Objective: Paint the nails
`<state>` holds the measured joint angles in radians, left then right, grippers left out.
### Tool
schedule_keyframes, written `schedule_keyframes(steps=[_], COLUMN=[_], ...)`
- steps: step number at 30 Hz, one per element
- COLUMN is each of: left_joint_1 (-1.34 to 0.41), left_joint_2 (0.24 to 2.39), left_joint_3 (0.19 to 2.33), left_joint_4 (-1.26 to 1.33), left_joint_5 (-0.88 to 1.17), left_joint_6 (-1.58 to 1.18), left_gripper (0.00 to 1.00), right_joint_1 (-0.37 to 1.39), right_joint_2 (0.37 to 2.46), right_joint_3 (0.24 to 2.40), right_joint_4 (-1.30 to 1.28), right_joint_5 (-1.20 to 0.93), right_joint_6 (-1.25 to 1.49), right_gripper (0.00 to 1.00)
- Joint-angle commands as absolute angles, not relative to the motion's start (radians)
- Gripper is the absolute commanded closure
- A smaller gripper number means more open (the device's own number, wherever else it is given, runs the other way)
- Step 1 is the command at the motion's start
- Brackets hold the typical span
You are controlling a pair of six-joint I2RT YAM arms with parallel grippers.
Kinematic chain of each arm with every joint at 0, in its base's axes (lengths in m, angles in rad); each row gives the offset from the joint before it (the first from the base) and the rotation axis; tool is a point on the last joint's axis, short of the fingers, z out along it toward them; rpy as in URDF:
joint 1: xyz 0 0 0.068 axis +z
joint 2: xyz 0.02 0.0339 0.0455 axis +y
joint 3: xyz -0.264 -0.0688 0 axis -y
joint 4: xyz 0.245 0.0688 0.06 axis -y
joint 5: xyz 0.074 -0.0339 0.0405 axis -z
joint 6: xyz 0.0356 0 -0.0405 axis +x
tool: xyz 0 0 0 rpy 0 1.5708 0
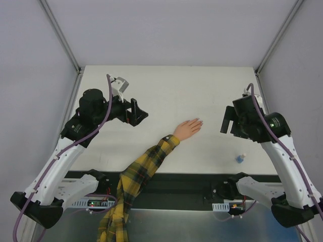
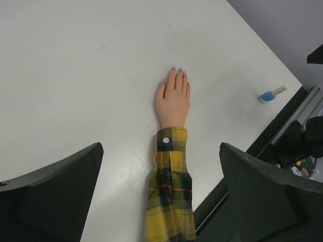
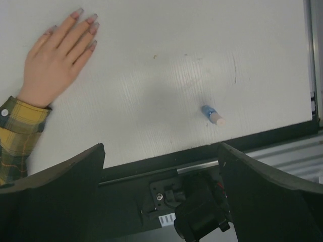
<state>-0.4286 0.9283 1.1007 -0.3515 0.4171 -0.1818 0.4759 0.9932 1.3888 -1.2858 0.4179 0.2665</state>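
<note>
A peach-coloured hand (image 1: 189, 127) in a yellow plaid sleeve (image 1: 149, 164) lies palm down at the table's middle, fingers pointing to the far right. Its nails (image 3: 91, 19) look pale greyish pink; I cannot make out any blue tint. The hand also shows in the left wrist view (image 2: 173, 98) with its nails (image 2: 178, 70). A small blue polish bottle (image 1: 240, 159) stands upright near the front right edge. My left gripper (image 1: 136, 112) hangs open and empty, high to the left of the hand. My right gripper (image 1: 225, 120) hangs open and empty to the right of the fingertips.
The white table (image 1: 166, 91) ends in a black front rail (image 1: 192, 177) with the arm bases behind it. Grey walls and metal posts stand at the left, right and back. The bottle also shows in the wrist views (image 2: 270, 95) (image 3: 213, 115).
</note>
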Motion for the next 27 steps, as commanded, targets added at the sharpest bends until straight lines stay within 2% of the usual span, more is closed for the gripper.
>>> schedule_keyframes(steps=[1, 4, 8, 11, 16, 25, 27], left_joint_1=[-0.462, -0.497, -0.541, -0.578, -0.627, -0.640, -0.640], left_joint_2=[0.893, 0.876, 0.862, 0.859, 0.865, 0.868, 0.870], left_joint_3=[1.057, 1.035, 1.020, 1.016, 1.012, 1.011, 1.012], left_joint_4=[-0.310, -0.313, -0.313, -0.316, -0.319, -0.327, -0.327], left_joint_5=[0.353, 0.322, 0.278, 0.252, 0.236, 0.213, 0.210], left_joint_6=[-0.149, -0.130, -0.107, -0.094, -0.077, -0.061, -0.058], left_gripper=[0.01, 0.01, 0.01, 0.01, 0.01, 0.01, 0.01], right_joint_1=[0.394, 0.293, 0.051, -0.021, -0.043, -0.095, -0.104], right_joint_2=[1.060, 1.069, 1.084, 1.092, 1.112, 1.218, 1.235], right_joint_3=[1.338, 1.278, 1.145, 1.060, 0.990, 0.924, 0.911], right_joint_4=[-1.322, -1.298, -1.252, -1.223, -1.175, -1.102, -1.091], right_joint_5=[0.302, 0.318, 0.275, 0.235, 0.288, 0.293, 0.298], right_joint_6=[0.359, 0.393, 0.413, 0.472, 0.543, 0.581, 0.572], right_gripper=[0.04, 0.04, 0.04, 0.04, 0.01, 0.17, 0.18])
